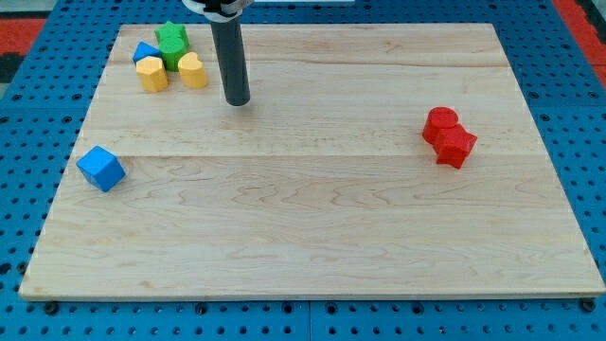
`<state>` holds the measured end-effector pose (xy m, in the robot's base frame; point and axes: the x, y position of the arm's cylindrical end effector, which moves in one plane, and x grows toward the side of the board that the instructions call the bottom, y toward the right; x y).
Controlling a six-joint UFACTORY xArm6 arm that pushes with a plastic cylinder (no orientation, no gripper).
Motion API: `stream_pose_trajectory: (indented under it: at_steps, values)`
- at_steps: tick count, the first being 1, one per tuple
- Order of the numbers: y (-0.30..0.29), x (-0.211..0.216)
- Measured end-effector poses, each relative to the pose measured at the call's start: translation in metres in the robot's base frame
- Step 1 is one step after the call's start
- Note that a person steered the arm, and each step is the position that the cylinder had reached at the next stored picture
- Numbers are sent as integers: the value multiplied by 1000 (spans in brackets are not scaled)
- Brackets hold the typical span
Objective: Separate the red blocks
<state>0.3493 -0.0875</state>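
Note:
Two red blocks touch each other at the view's right: a red cylinder (440,124) and a red star-like block (455,146) just below and right of it. My tip (238,100) rests on the board near the view's top left, far left of the red blocks. It stands just right of a yellow heart-shaped block (192,69), with a small gap between them.
A cluster sits at the view's top left: a green star block (171,38), a blue triangular block (145,51), a yellow hexagonal block (151,73) and the yellow heart. A blue cube (100,168) lies alone at the left edge of the wooden board (312,227).

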Motion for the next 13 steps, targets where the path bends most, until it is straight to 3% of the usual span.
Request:
stream_pose_trajectory:
  at_steps: [1,2,3,4,5,6,7,8,10,12,13]
  values:
    - [86,41]
    - [124,81]
    - [149,89]
    - [246,118]
    - [326,114]
    - [348,70]
    - [332,33]
    - [317,30]
    - [344,100]
    - [79,12]
    - [125,16]
